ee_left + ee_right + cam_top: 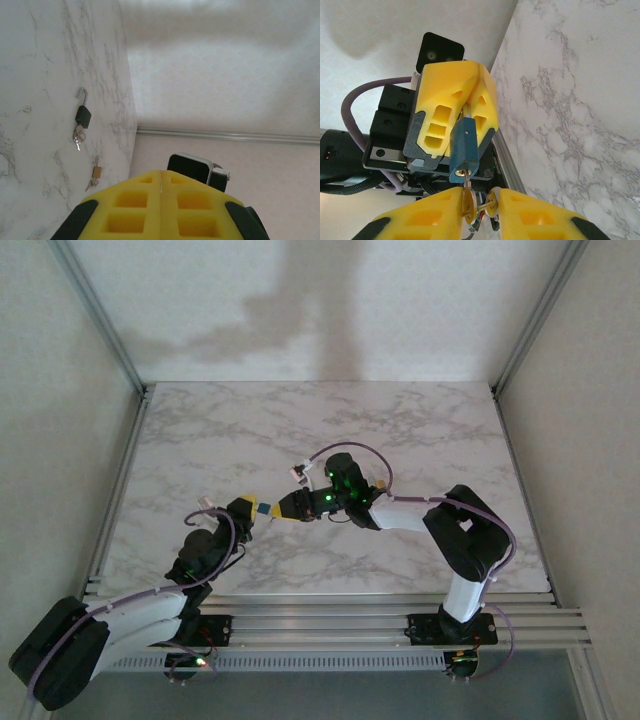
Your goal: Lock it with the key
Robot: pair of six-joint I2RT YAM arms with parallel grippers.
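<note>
A blue padlock (464, 147) hangs in the air between the arms, and my left gripper (470, 100) is shut on its shackle. A brass key (468, 202) sits in the keyhole at the padlock's bottom end. Its head lies flat against one yellow finger (435, 215) of my right gripper (479, 197). A second key (492, 204) on the same ring rests against the other finger, so the jaws pinch the bunch. From above, the left gripper (246, 508), the padlock (262, 509) and the right gripper (286, 508) line up tip to tip over the near middle of the marble table (420, 430).
A black padlock with keys (82, 116) and a small brass padlock (97, 171) lie on the marble in the left wrist view. Metal rails (330, 620) run along the table's near edge, with upright frame posts (100, 320) at the back corners.
</note>
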